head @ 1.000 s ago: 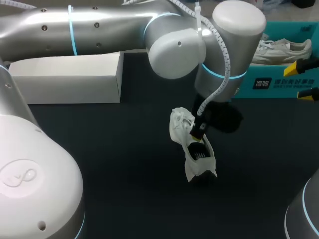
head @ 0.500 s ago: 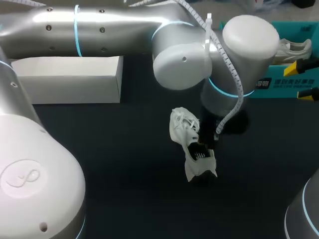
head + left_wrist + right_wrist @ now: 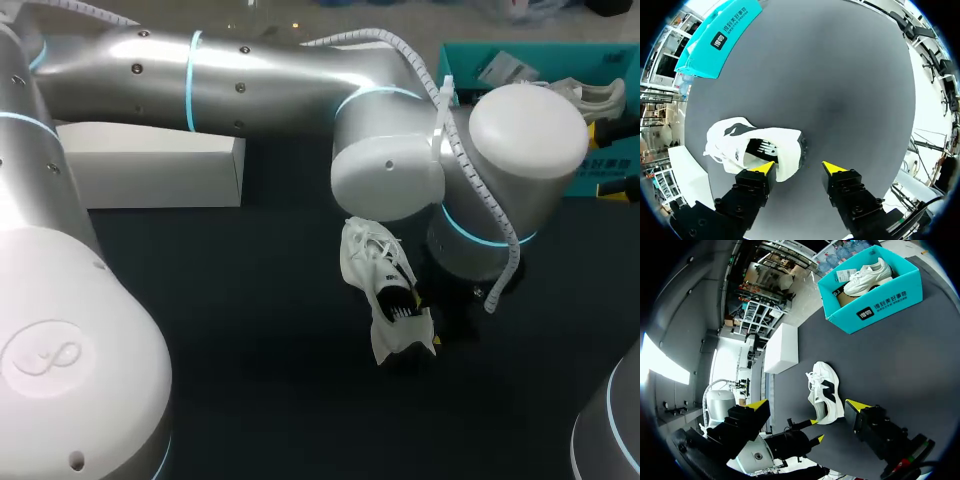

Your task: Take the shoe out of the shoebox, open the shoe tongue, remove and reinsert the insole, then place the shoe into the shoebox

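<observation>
Left tool (image 3: 800, 168), released, straddles the heel of the shoe (image 3: 730, 145), seemingly placed to grip the heel.

White shoe (image 3: 755, 145) with black side patches and black inside, just ahead of the left hand (image 3: 799, 169); bright yellow tips on black fingers (image 3: 752, 187). Teal shoebox (image 3: 875, 302) with black print, far ahead of that hand. Dark grey desk (image 3: 850, 90) beneath.
</observation>
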`<state>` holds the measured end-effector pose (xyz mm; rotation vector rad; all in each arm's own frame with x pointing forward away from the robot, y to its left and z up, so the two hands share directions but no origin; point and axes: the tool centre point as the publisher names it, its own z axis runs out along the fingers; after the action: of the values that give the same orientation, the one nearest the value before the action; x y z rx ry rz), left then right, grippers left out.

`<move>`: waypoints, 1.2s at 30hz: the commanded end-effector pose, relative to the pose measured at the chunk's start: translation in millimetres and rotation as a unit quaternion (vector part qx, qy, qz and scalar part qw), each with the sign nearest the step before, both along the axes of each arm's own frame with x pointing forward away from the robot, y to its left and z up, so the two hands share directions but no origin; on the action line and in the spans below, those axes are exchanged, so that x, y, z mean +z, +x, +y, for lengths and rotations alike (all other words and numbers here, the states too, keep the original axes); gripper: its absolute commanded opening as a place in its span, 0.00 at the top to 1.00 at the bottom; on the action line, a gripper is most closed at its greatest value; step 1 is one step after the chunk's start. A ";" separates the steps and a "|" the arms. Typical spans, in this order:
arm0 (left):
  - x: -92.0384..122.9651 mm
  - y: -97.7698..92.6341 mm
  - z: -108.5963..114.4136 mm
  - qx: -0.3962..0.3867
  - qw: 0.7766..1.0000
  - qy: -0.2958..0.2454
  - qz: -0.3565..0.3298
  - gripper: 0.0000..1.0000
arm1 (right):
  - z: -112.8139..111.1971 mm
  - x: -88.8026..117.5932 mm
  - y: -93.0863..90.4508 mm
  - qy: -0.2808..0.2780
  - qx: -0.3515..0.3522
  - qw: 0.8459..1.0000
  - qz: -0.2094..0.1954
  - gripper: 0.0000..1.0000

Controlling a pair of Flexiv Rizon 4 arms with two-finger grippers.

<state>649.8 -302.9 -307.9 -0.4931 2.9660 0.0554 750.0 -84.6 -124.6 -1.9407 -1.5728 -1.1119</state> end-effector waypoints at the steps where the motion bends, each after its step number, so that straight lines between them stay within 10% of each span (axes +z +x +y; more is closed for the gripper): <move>1: -14.9 3.3 2.2 0.004 1.000 -0.004 0.014 0.00 | 0.6 -0.2 -0.2 -0.001 -0.001 1.000 0.001 0.00; 27: -68.7 14.8 23.3 -0.092 0.991 0.037 0.087 0.01 | 0.6 -0.2 -0.2 -0.001 -0.001 1.000 0.001 0.00; 33: -77.9 12.2 17.3 -0.120 0.988 0.049 0.085 0.17 | 0.6 -0.2 -0.2 -0.001 -0.001 1.000 0.001 0.00; 36: -83.0 10.2 17.3 -0.131 0.986 0.057 0.080 0.44 | 0.6 -0.2 -0.2 -0.001 -0.001 1.000 0.001 0.00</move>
<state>663.6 -278.4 -385.5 -0.0859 3.1454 0.2171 750.0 -84.6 -124.6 -1.9407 -1.5728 -1.1119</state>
